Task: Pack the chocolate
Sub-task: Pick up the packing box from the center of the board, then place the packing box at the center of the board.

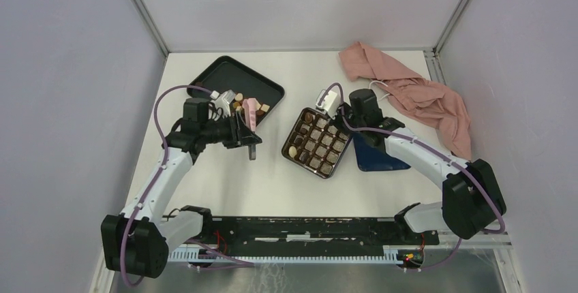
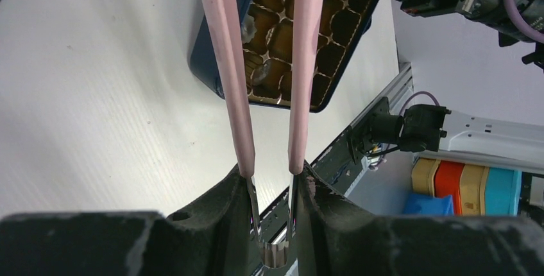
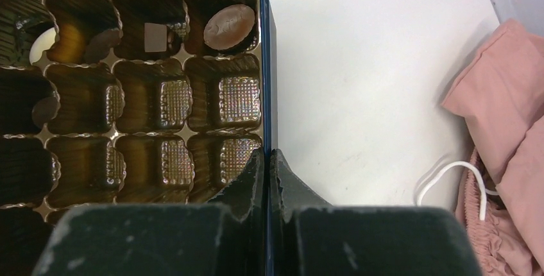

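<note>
Mostly the chocolate (image 3: pixel 229 27) is tiny. In the right wrist view we count four pieces in one edge row of the dark blue box (image 3: pixel 265 64): one light brown oval, one dark square, one brown piece, and one cream-white piece that is half hidden. More pieces bunch in the right corner of the black tray (image 1: pixel 218 75), too small for us to count. One pair of pink tongs (image 2: pixel 234 83) sits clamped in the left gripper (image 2: pixel 272 180), its arms spread; we cannot tell whether the tips pinch anything. The right gripper (image 3: pixel 268 160) is pressed together on the box's rim. One blue lid (image 1: pixel 382 160) and one pink cloth (image 3: pixel 507 109) lie right of the box.
</note>
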### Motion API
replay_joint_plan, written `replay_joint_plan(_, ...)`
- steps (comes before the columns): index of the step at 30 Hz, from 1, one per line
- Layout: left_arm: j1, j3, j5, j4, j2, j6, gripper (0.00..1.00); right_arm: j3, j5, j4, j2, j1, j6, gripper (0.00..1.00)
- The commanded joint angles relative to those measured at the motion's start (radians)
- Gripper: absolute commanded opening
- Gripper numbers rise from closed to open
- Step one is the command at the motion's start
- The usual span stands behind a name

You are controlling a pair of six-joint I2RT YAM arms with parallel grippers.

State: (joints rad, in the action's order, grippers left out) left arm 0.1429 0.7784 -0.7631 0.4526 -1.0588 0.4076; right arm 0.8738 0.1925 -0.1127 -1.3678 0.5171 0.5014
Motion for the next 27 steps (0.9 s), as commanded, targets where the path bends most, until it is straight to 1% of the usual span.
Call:
replay_joint_plan(1, 0.041, 0.0, -0.038, -0.065, 0.03, 0.019, 0.02, -0.007, -0.002, 0.075, 0.03, 0.006, -0.013, 0.0)
replay_joint_plan(7, 0.082, -0.018, -0.038, -0.081, 0.028, 0.023, 0.02, -0.04, 0.048, 0.105, 0.042, 0.006, -0.026, 0.0)
replay_joint_plan(9, 0.093, -0.02, -0.039, -0.08, 0.035, 0.026, 0.02, -0.056, 0.061, 0.145, 0.058, 0.005, -0.029, 0.0)
replay_joint_plan(13, 0.124, -0.028, -0.048, -0.084, 0.049, 0.037, 0.03, -0.056, 0.083, 0.15, 0.059, 0.006, -0.047, 0.0)
replay_joint_plan(20, 0.213, -0.064, -0.034, -0.094, 0.051, 0.077, 0.02, -0.049, 0.16, 0.153, -0.037, 0.006, -0.122, 0.0)
replay_joint_plan(27, 0.302, -0.119, 0.019, -0.12, 0.081, 0.145, 0.03, -0.033, 0.174, 0.146, -0.117, 0.006, -0.175, 0.0)
